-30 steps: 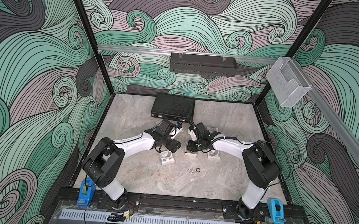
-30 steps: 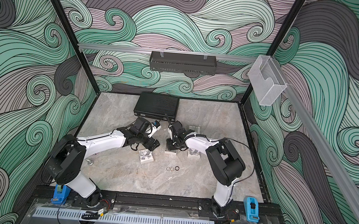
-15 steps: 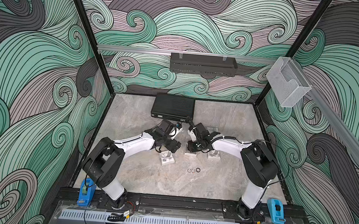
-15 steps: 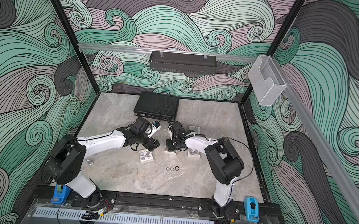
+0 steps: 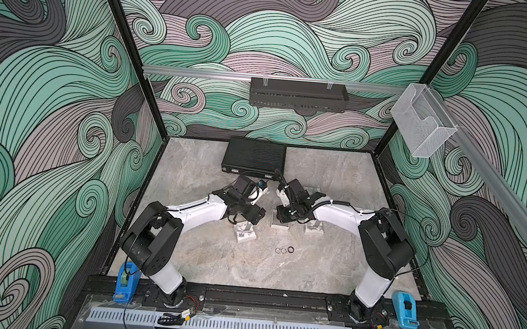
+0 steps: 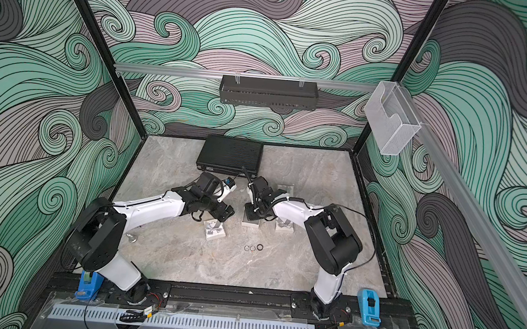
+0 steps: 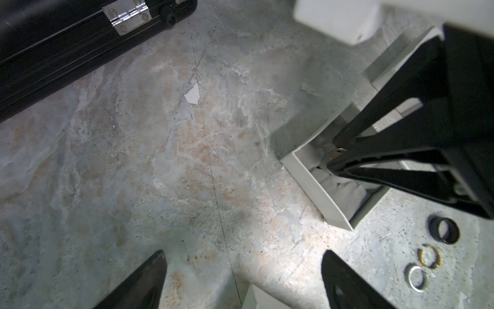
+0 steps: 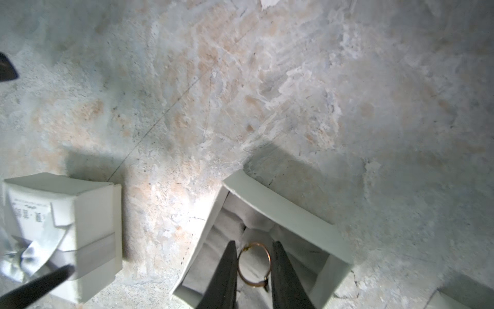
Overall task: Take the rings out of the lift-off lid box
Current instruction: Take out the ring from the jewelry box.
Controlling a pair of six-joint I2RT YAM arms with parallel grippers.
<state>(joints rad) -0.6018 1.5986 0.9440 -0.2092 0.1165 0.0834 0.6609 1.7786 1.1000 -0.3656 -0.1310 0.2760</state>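
Down in the open white box (image 5: 279, 227) at table centre with the right gripper (image 8: 254, 244), jaws drawn narrow. Pinching a thin rose-gold ring (image 8: 254, 263), jaw tips against both sides of the band, over the grey padding (image 8: 227, 222). Impossible to say whether lifted clear of that padding. Hovering the left gripper (image 7: 242, 254) at 9 o'clock of that box, jaws spread wide, gripping nothing, a closed ribboned box (image 5: 245, 233) just beneath. Spotting three loose rings (image 5: 283, 250) in a row on the table (image 5: 203, 257) at 6 o'clock of the open box, apart from both grippers. From the left wrist: black ring (image 7: 433, 227), gold ring (image 7: 429, 257), silvery ring (image 7: 417, 277), side by side. Noting a third white box (image 5: 314, 229) at 3 o'clock of the open one, partly under the right arm (image 5: 338, 214). Black case (image 5: 254, 156) up at 12 o'clock of the table.
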